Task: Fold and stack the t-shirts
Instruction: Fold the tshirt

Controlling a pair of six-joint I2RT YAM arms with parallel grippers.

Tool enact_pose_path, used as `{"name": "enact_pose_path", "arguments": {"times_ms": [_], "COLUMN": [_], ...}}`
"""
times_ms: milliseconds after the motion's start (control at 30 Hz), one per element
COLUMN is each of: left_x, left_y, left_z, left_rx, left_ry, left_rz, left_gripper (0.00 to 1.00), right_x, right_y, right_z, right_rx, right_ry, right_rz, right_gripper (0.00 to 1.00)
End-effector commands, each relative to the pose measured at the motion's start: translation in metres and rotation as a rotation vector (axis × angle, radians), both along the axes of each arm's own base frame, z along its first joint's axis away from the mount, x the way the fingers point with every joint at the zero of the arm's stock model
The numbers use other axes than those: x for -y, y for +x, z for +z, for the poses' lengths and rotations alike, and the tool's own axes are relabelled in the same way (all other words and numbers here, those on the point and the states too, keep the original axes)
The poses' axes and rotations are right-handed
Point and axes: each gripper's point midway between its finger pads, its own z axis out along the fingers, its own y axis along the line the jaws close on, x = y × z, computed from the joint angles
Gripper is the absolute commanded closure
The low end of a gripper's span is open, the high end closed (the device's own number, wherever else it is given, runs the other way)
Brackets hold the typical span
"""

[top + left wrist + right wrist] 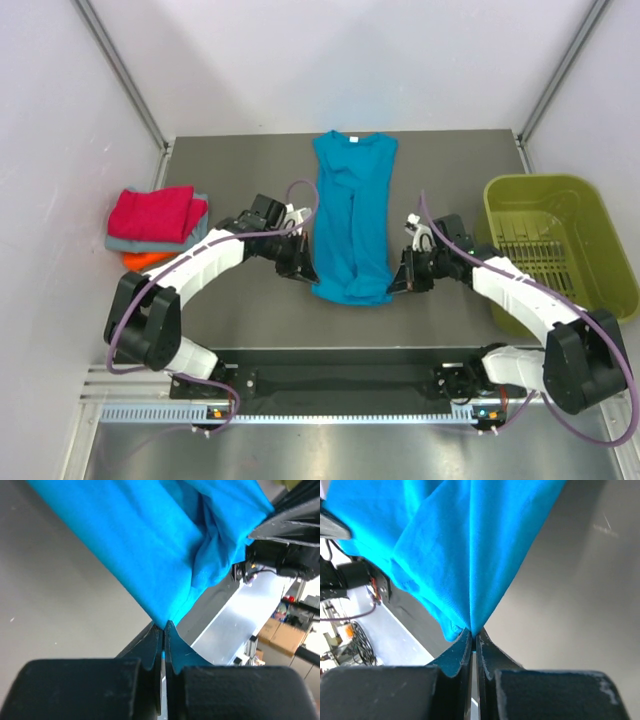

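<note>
A teal-blue t-shirt lies lengthwise in the middle of the table, folded narrow, collar toward the far edge. My left gripper is shut on its near left hem corner, and the cloth rises out of the pinched jaws. At the near right hem corner my right gripper is shut on the shirt too, with blue cloth fanning up from the jaws. On the left side of the table sits a stack of folded t-shirts: magenta-red on top, grey under it, orange at the bottom.
An olive-green plastic bin stands at the table's right edge, close behind my right arm. White walls close in the left, back and right sides. The arm bases and a metal rail run along the near edge.
</note>
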Motion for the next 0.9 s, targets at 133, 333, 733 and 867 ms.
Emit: {"name": "enact_pose_path", "arguments": {"times_ms": [133,333,733,867], "left_x": [0.027,0.041,0.025,0.017], "left_y": [0.003,0.025,0.108,0.153], "left_z": [0.064,0.087,0.057,0.063], "left_rx": [0.144,0.223,0.134,0.128], "left_ry": [-0.129,-0.154,-0.070,-0.093], "left_rz": [-0.151,-0.160,-0.068,-0.025], "left_gripper": [1.00,1.00,1.00,1.00], "right_x": [0.005,-0.005,-0.004,0.001], "right_y": [0.013,0.042,0.125,0.150], "right_z": [0.032,0.077,0.082,0.078], "right_rx": [0.101,0.226,0.279,0.288], "right_ry": [0.004,0.028,-0.011,-0.027], "right_rz": [0.037,0.066,0.003,-0.037], "right_gripper": [1.00,1.00,1.00,1.00]}}
